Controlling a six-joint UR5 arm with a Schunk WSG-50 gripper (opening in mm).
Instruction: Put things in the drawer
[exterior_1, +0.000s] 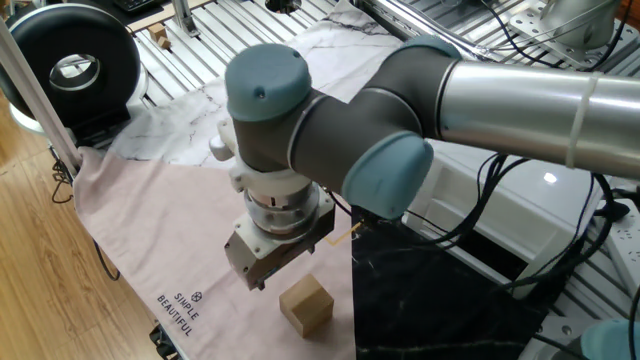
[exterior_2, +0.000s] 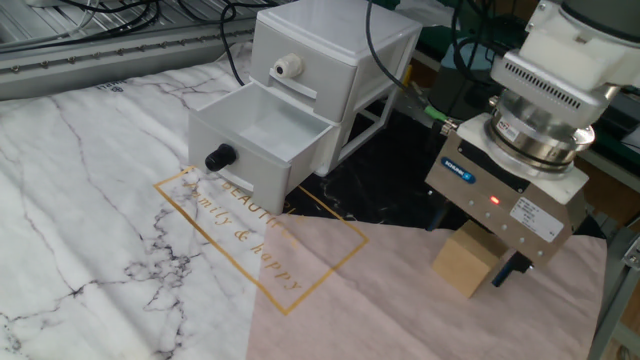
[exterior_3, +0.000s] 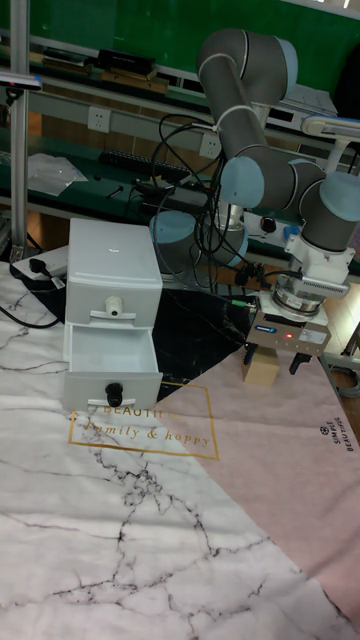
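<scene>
The cube (exterior_2: 466, 262) is plain light tan. The drawer (exterior_2: 258, 138) is white with a black knob (exterior_2: 218, 157). The tabletop's cloth (exterior_2: 90, 220) is white marble with grey veins and gold lettering, pink (exterior_1: 160, 225) toward one corner, black (exterior_3: 195, 345) beside the cabinet (exterior_3: 112, 265).

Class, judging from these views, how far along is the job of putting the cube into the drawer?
Done: the lower drawer stands pulled open and looks empty. In hand: the tool hangs just above the wooden cube, which sits on the pink cloth; no grasp is visible, and its fingers are open. Left: gripping the cube, carrying it to the drawer and dropping it inside.
</scene>
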